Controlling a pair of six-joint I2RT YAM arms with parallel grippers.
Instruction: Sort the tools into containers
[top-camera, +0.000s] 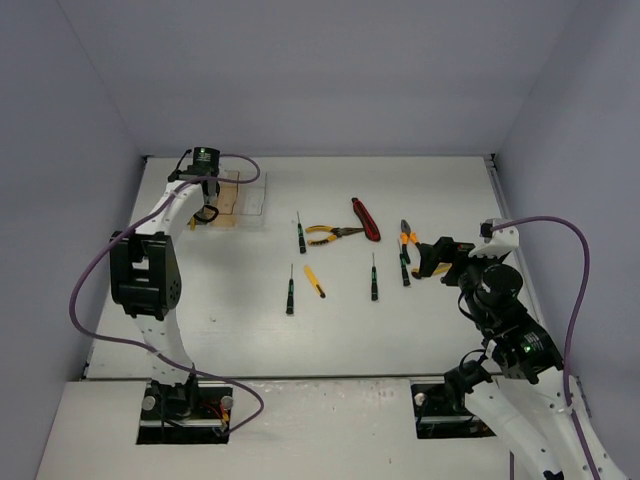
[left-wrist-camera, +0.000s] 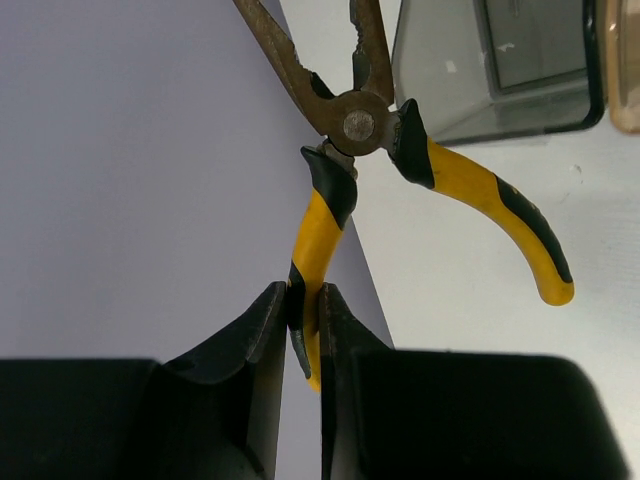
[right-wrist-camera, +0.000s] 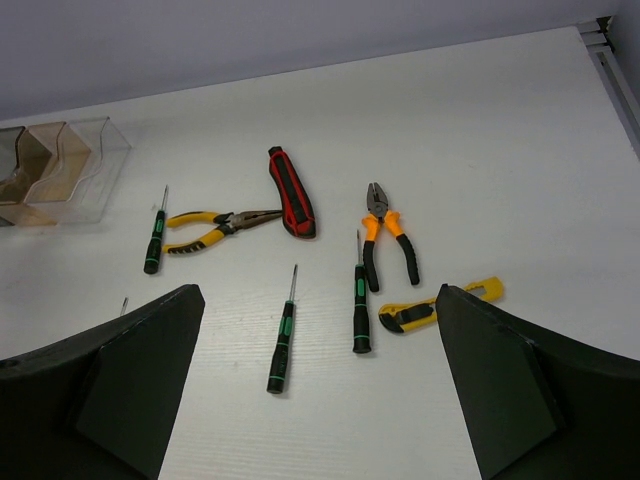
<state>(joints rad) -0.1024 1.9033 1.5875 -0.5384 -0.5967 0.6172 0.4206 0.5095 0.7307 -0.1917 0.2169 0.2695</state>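
Closely pinched, the left end effector (left-wrist-camera: 305, 305) has its two black fingers (left-wrist-camera: 262, 345) squeezed onto one handle of the yellow-and-black pliers (left-wrist-camera: 360, 125), with no gap left beyond the handle's thickness. The other handle splays free to the side, and the rusty nose runs out of the top of the wrist view just beside the smoky grey bin (left-wrist-camera: 500, 70); whether the nose touches that bin cannot be told. An edge of the amber bin (left-wrist-camera: 625, 70) shows just beyond the grey one. From the overhead camera the left arm rises from its base at the near left, folds at a bulky elbow and stretches its forearm to the far left corner of the counter (top-camera: 220, 310), wrist turned down next to the row of bins. The right end effector (top-camera: 432, 258) stands spread wide and grips nothing, hovering low over the right end of the scattered tools, its arm bent up from the near right base and leaning left. In its wrist view lie the yellow utility knife (right-wrist-camera: 435, 308) nearest the right-hand finger, the orange pliers (right-wrist-camera: 385, 235), three green-and-black screwdrivers (right-wrist-camera: 360, 300) (right-wrist-camera: 282, 345) (right-wrist-camera: 153, 245), the yellow long-nose pliers (right-wrist-camera: 215, 225) and the red-handled tool (right-wrist-camera: 290, 190), all flat on the counter and apart from the bins. At the far left the clear bin (right-wrist-camera: 95, 165) ends the row.
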